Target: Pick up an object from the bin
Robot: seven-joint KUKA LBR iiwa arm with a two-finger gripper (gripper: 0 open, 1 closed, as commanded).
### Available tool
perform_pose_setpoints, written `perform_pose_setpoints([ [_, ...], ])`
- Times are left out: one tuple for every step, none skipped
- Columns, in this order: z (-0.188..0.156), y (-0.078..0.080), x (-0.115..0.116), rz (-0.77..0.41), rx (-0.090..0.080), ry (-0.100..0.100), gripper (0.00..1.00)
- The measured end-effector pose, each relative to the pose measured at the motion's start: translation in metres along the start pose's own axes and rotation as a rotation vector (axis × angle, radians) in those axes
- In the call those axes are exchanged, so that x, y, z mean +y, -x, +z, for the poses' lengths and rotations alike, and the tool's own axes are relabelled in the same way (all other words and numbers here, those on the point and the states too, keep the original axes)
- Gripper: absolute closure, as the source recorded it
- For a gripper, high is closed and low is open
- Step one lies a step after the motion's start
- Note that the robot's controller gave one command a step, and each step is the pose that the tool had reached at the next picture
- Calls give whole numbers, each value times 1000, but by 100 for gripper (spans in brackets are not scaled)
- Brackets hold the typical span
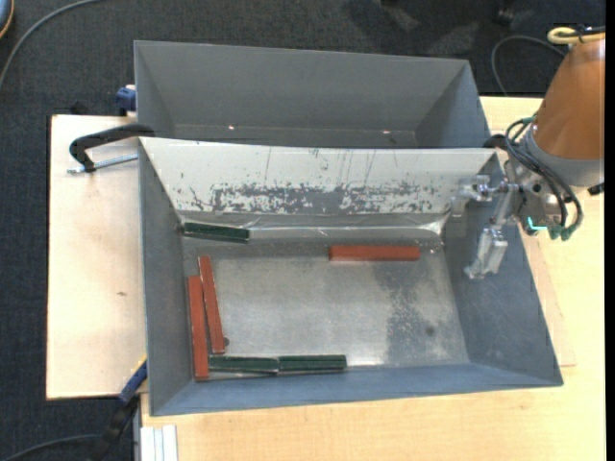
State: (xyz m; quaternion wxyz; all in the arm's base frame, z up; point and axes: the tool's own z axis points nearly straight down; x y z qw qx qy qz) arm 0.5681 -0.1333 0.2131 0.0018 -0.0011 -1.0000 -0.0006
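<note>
Well, seen from above, the claw hangs over the right slope of the bin, above the right end of its floor. I cannot tell whether it is open or shut, and I see nothing in it. Nearest to it is a red bar, lying flat along the foot of the back wall, its right end near the claw but apart from it. A green bar lies further left by the same wall. Two red bars lie side by side against the left wall, and two green bars lie end to end along the front. To my eye the pick has not begun; this is the approach. Next, I judge, the claw must shift left over a bar, most handily the near red one, line up across its narrow width and come down. The wall leaves little room there.
</note>
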Motion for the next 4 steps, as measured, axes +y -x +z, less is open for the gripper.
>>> perform_pose_setpoints([
  [146, 9, 56, 217, 2, 3, 0],
  [142, 11, 54, 218, -5, 0, 100],
  [35, 36, 69, 260, -20, 2, 100],
  [-43, 20, 81, 267, -19, 1, 100],
])
